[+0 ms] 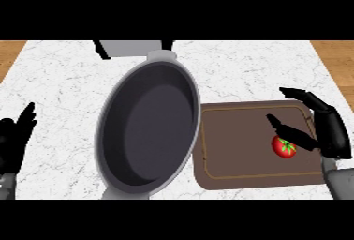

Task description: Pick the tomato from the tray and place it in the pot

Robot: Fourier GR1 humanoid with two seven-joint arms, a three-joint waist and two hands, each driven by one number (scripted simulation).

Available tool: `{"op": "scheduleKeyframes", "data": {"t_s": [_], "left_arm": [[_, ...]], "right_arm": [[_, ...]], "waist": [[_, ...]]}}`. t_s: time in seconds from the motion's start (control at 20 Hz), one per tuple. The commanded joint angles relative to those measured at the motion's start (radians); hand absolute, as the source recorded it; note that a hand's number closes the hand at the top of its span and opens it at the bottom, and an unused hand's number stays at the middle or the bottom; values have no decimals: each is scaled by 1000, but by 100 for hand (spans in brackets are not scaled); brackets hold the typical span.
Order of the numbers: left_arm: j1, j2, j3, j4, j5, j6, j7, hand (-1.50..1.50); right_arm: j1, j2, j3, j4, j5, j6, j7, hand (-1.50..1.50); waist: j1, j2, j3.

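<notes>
At the far left edge we see our left hand (15, 136), fingers straight and pointing up, resting over the white marble counter (62, 79) and holding nothing.

Next comes the pot (146, 129), a wide grey oval with a dark inside and a stub handle at its far and near ends. We see nothing in it. Behind its far handle a grey block (131, 47) stands at the counter's back edge.

Just right of the pot, its edge touching or slightly tucked under the pot's rim, lies the brown tray (239, 145), flat on the counter, with a thin groove running round inside its border.

The tomato (285, 146) sits on the tray's right part, red with a green stalk, close to the right border.

Our right hand (332, 133) hangs over the tray's right edge, open wide. Its thumb reaches across just above the tomato and partly covers its top, while the fingers stretch away towards the tray's far right corner. The tomato lies just left of the palm, below the thumb; the hand is not closed around it.
</notes>
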Motion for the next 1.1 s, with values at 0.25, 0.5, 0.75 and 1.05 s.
{"op": "scheduleKeyframes", "data": {"t_s": [0.25, 0.5, 0.75, 1.05], "left_arm": [[-71, -58, -41, 18, -55, 27, 114, 0], [-55, -14, -27, -53, -44, 6, 169, 0], [-11, -44, -32, -56, -45, 11, 142, 0], [-47, -55, -40, -64, -50, -1, 165, 0]], "right_arm": [[366, -98, 9, -388, 197, -124, 12, -150], [370, -272, 14, -502, 362, -32, 366, -150], [392, -424, 11, -645, 380, 180, 606, -150], [326, -516, 33, -731, 226, 464, 856, -150]], "waist": [[19, 2, 1], [25, -1, -2], [38, 0, -3], [52, 5, -1]]}}
